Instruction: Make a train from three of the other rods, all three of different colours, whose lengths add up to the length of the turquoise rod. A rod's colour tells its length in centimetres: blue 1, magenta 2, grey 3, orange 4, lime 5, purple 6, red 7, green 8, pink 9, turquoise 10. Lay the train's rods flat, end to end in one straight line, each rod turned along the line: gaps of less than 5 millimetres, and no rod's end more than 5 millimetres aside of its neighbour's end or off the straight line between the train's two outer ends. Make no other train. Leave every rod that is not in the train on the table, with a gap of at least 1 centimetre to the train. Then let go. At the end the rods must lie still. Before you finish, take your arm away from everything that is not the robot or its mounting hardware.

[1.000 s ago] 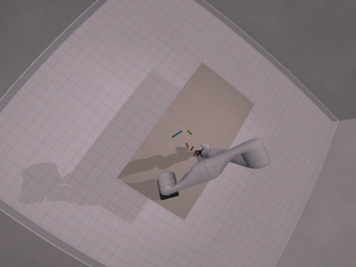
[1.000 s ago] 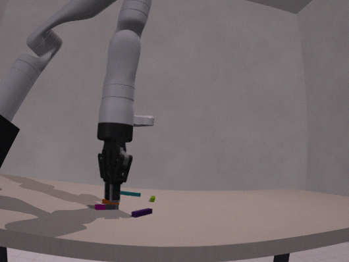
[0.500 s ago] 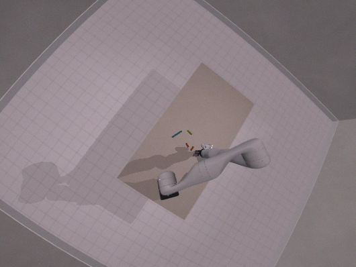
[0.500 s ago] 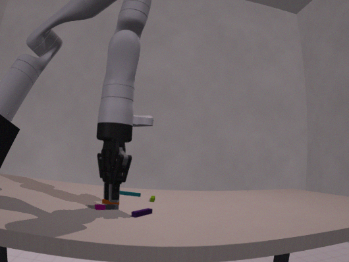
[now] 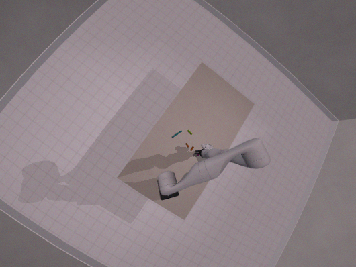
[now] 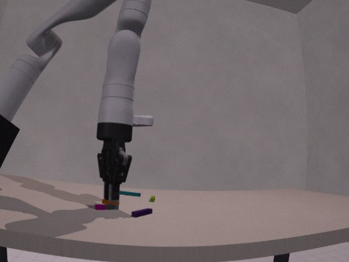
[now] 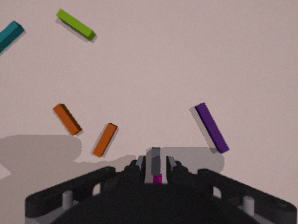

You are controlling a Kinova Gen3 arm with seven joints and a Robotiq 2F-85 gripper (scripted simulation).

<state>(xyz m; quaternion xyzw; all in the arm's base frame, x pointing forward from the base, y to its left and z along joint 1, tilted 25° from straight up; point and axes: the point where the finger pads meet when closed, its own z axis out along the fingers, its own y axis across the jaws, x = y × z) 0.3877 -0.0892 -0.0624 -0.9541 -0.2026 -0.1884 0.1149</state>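
Table [image 5: 218,90] [image 6: 230,234] [image 7: 150,65] taken as landmark. Top pale beige-brown, seen as a rectangle from above; thick grey-brown edge noted in the exterior view. Dark legs [image 6: 281,257] partly seen beneath. Floor [image 5: 84,67] [image 6: 326,251] around the table pale, pinkish, marked by a grid of thin lines. Floor bounded by low grey edging [image 5: 43,51]. Grey, faintly mottled walls [image 5: 282,40] [image 6: 214,99] seen beyond the table; in the exterior view, a corner is formed behind it, toward the right. Light soft and dim. Broad shadows [image 5: 111,134] [image 6: 56,214] [image 7: 30,155] cast across table and floor.
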